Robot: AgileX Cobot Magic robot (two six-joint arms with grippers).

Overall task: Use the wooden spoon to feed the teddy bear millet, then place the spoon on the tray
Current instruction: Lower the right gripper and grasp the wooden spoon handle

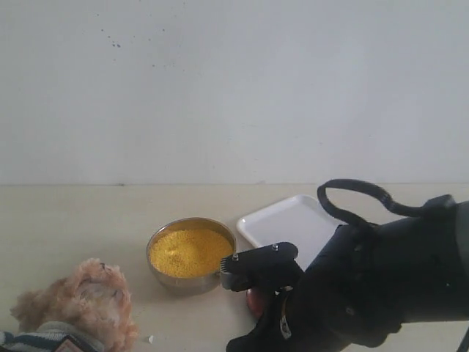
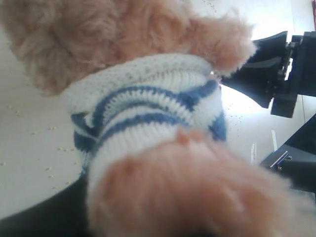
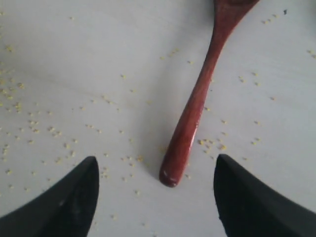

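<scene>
**Between the right fingers: spoon handle, not yet gripped**

Under my right gripper (image 3: 156,165) the jaws stand wide, holding nothing. The tail of the spoon (image 3: 197,94) lies on the table between them, and the handle runs straight ahead, away from the palm. I judge the step in hand is the pick-up. The handle end sits a little off-centre, so I would centre first, come down until the fingers flank the wood, and close further up the handle than the very tip, since the round end could squirt out.

The millet (image 1: 189,253) sits just beside this gripper and the tray (image 1: 293,220) is near. Stray grains litter the table.

The spoon's bowl is cut off in the right wrist view, and my arm covers most of the spoon in the exterior view. The bear (image 2: 148,123) fills the left wrist view, so I cannot tell how the left gripper stands.
</scene>
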